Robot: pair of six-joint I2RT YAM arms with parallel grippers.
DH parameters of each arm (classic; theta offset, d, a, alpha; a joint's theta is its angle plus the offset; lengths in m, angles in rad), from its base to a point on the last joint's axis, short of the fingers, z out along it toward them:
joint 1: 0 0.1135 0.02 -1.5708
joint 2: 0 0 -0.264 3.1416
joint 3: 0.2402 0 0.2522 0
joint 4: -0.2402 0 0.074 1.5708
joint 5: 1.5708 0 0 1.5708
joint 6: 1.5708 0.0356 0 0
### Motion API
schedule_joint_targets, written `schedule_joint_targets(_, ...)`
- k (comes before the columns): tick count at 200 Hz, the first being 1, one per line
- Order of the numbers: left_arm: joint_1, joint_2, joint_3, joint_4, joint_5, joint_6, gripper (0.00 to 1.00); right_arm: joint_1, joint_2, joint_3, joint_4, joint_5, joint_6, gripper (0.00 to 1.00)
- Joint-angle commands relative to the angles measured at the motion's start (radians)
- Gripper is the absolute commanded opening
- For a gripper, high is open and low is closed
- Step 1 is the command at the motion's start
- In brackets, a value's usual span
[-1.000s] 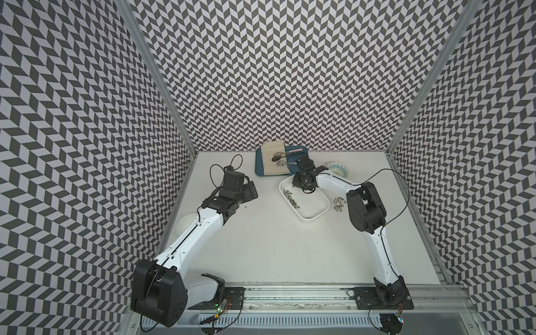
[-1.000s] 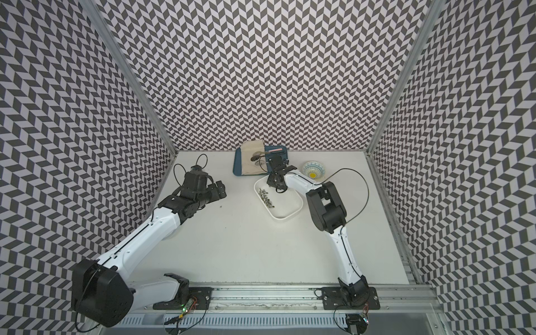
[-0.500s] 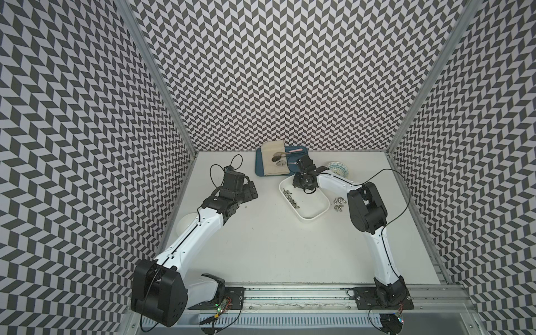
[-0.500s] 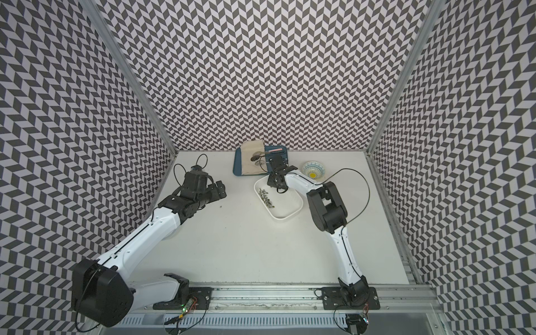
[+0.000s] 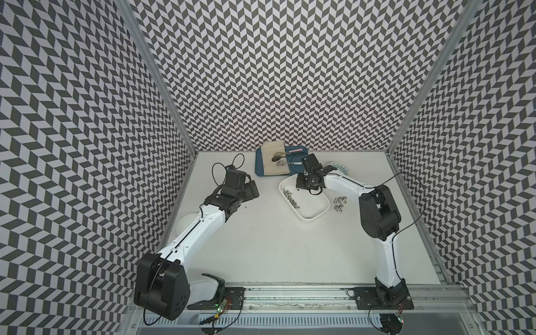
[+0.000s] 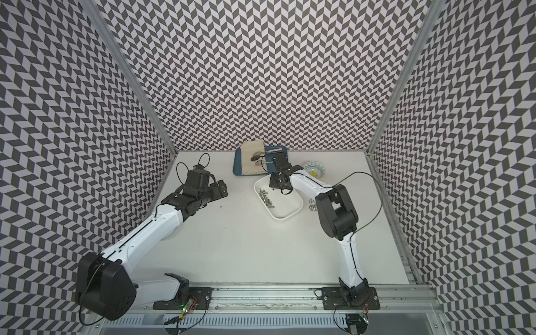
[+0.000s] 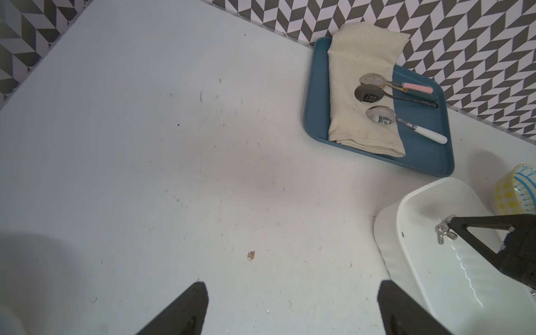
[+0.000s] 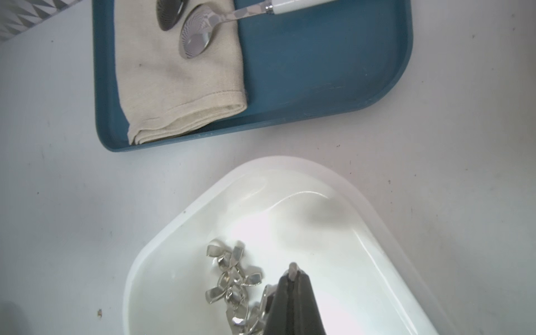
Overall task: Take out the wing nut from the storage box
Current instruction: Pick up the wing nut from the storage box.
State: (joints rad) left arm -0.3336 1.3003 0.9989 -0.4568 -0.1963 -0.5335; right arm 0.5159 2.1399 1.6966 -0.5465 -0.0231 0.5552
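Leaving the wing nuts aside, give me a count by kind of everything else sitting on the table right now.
Spoons: 4
Blue tray: 1
Folded cloth: 1
Patterned bowl: 1
White storage box: 1
White round dish: 1
Total: 9

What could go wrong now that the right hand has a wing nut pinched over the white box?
The right hand pinches the wing nut only at its very tips, with most of the nut hanging outside, so it may slip and drop back into the storage box. If the hand moves sideways before lifting, it could also clip the box's wall and shove it.
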Motion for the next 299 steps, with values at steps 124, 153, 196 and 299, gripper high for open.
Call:
schedule_joint_targets(124,-0.005,0.002,0.044,0.003,0.0,-0.009,0.95,0.019,-0.043,-0.104,-0.025,-0.001,-0.095,0.22)
schedule_joint_targets(153,-0.005,0.002,0.045,0.001,0.0,-0.012,0.95,0.033,-0.09,-0.103,-0.045,-0.01,-0.097,0.23)
schedule_joint_targets(196,-0.007,0.005,0.041,0.004,0.001,-0.014,0.95,0.064,-0.141,-0.142,-0.035,-0.012,-0.08,0.23)
schedule_joint_targets(299,-0.007,-0.003,0.036,0.0,-0.005,-0.006,0.96,0.081,-0.065,-0.176,-0.003,-0.017,-0.047,0.22)
